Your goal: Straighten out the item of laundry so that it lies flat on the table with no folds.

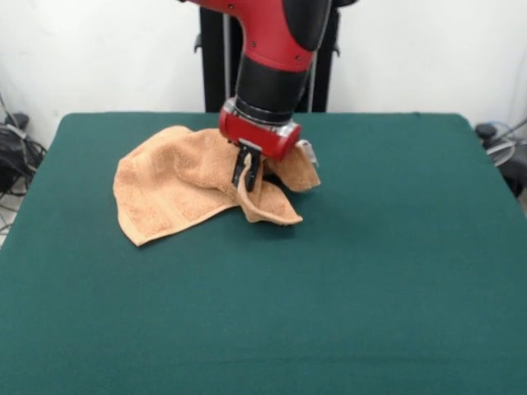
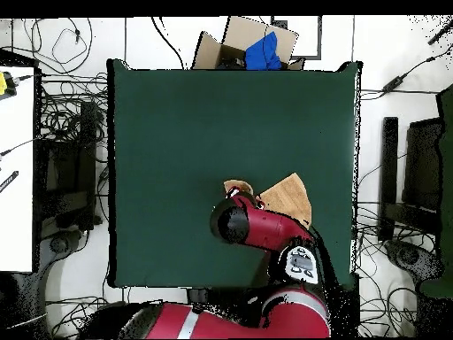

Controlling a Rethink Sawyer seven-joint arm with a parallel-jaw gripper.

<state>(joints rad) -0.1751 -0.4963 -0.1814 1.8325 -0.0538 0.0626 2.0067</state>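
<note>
The item of laundry [image 1: 169, 185], a peach-orange terry towel, lies crumpled on the far left-centre of the green table [image 1: 370, 263]. Its left part rests flat while the right part is bunched, with a fold pulled up. My gripper [image 1: 246, 171] hangs from the red wrist right over that bunched part, its black fingers shut on a raised fold of the towel. From overhead the arm covers most of the towel [image 2: 287, 197]; only a flat corner and a small lifted bit show, and the gripper itself is hidden.
Bare green cloth spreads wide in front of and to the right of the towel. Off the table, a cardboard box with blue cloth [image 2: 257, 49] sits past one edge, and cables and equipment [image 2: 62, 168] line the sides.
</note>
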